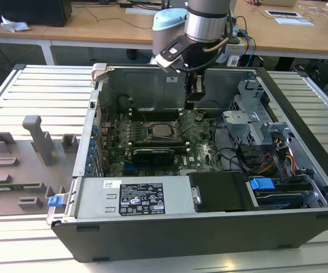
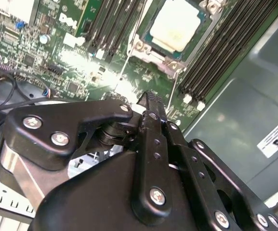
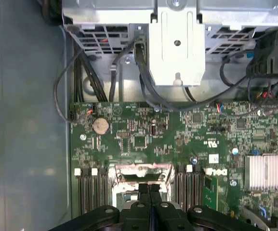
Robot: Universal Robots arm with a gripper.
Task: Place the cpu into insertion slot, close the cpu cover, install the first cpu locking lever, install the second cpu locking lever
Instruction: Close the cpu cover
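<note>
My gripper (image 2: 151, 99) has its two fingers pressed together with nothing between them, and both wrist views show the black tips meeting along one thin seam. In the second wrist view, the cpu (image 2: 175, 24) lies flat in the insertion slot (image 2: 173, 66), its pale metal top facing up. The cpu cover (image 2: 157, 54) appears to lie flat as a silver frame round it, though I cannot tell whether the levers are latched. My fingertips hang above the motherboard (image 2: 81, 62) just beside one corner of the slot, touching nothing. Long black memory slots (image 2: 225, 43) flank the slot on two sides.

The first wrist view looks the other way across the board. My closed tips (image 3: 149, 190) hide part of the socket. Beyond it sit a coin battery (image 3: 100, 126), a ribbed silver heatsink (image 3: 263, 171) and a pale metal bracket (image 3: 177, 43) against the case wall, with black cables (image 3: 81, 77) looping past.

The exterior view takes in the whole computer case (image 1: 209, 233), lying open on the slatted table (image 1: 38, 85). In it are the board and chip (image 1: 164, 130) near the middle, a labelled power supply (image 1: 135, 199) along the near wall, and drive bays (image 1: 277, 170) towards the exterior view's right. My gripper (image 1: 193, 98) reaches down near the far wall. A grey fixture tray (image 1: 16, 170) sits at the table's edge on the exterior view's left.
</note>
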